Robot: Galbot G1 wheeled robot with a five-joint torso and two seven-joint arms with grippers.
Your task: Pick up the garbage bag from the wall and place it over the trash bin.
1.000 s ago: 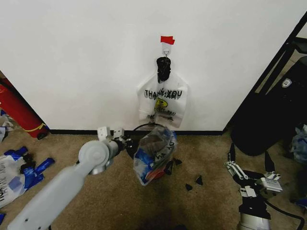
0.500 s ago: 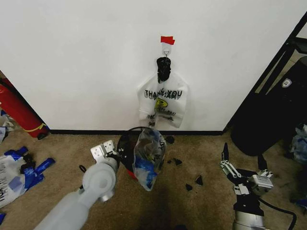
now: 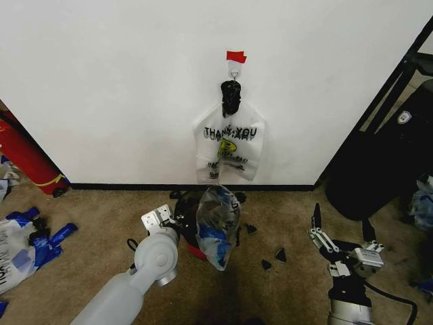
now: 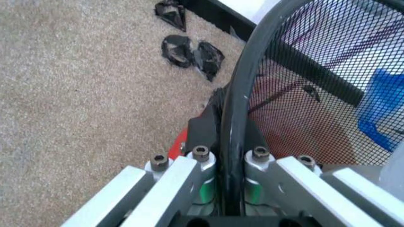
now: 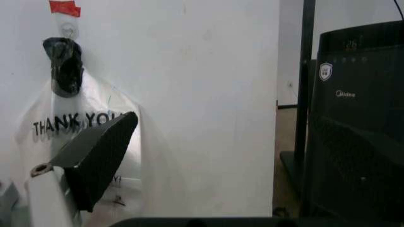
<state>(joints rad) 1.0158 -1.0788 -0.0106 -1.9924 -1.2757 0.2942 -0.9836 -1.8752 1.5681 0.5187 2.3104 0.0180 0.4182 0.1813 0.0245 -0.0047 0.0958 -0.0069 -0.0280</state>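
The trash bin (image 3: 184, 227), a black wire-mesh basket with a red base, sits tilted on the carpet just below the wall (image 3: 122, 88). My left gripper (image 3: 176, 218) is shut on its rim; in the left wrist view the rim (image 4: 232, 118) runs between the closed fingers (image 4: 202, 163). The garbage bag (image 3: 218, 227), see-through with blue parts, hangs crumpled over the bin's right side. A translucent white "THANK YOU" bag (image 3: 230, 145) hangs from the hook under the red tape (image 3: 235, 56). My right gripper (image 3: 342, 227) stands open low at the right, nothing in it.
Black scraps (image 3: 279, 255) lie on the carpet right of the bin. A red cylinder (image 3: 24, 156) leans at the left wall, with white-and-blue bags (image 3: 20, 247) below it. A tall black appliance (image 3: 389, 162) and black frame stand at the right.
My left gripper came back toward me and slightly right, bringing the bin and bag with it. The right gripper has stayed nearly still.
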